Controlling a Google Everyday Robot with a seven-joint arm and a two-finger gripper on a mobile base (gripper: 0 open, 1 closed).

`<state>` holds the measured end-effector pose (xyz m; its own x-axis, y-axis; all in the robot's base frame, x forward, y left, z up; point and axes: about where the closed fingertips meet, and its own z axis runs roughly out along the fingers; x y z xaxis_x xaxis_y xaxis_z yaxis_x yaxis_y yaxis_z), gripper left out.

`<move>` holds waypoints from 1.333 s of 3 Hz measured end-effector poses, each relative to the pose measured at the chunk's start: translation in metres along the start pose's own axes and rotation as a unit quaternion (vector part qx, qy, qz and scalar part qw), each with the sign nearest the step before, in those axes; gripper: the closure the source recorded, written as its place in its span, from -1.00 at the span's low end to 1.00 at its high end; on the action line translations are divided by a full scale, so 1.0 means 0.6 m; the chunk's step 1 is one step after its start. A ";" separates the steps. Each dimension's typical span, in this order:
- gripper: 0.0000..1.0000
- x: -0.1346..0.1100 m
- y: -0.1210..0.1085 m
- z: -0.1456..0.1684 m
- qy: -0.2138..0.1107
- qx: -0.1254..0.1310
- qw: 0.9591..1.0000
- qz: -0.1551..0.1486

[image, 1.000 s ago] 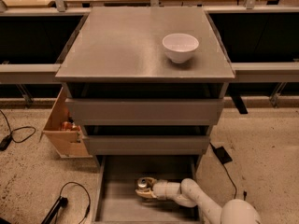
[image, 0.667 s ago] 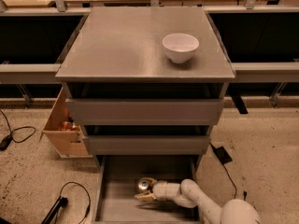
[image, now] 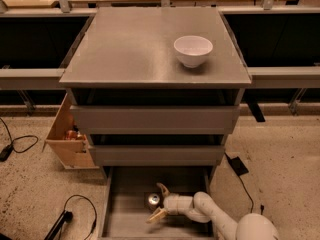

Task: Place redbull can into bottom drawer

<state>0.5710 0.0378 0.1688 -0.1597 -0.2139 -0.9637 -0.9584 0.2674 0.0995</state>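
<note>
The redbull can [image: 152, 200] stands upright on the floor of the bottom drawer [image: 125, 219], which is pulled out below the two other grey drawers. I see its round silvery top. My gripper [image: 158, 202] reaches into the drawer from the right. Its two tan fingers [image: 162, 188] are spread apart, one behind and one in front of the can, and do not clamp it. My white arm [image: 210, 214] enters from the lower right.
A white bowl [image: 193, 50] sits on the cabinet top [image: 130, 49]. A tan wooden box [image: 67, 139] stands open left of the cabinet. Cables and a dark tool [image: 60, 223] lie on the floor at the left; another cable and plug [image: 237, 165] lie at the right.
The gripper's fingers have spread apart from around the can. The can now stands free on the drawer floor, at about the same place.
</note>
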 end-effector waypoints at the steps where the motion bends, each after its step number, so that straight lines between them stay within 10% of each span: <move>1: -1.00 -0.030 0.009 -0.029 -0.006 -0.004 1.000 -0.007; 4: -1.00 -0.205 0.089 -0.291 0.069 -0.096 0.991 -0.059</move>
<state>0.4982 -0.0858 0.3361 -0.0624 -0.3633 -0.9296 -0.9976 0.0512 0.0470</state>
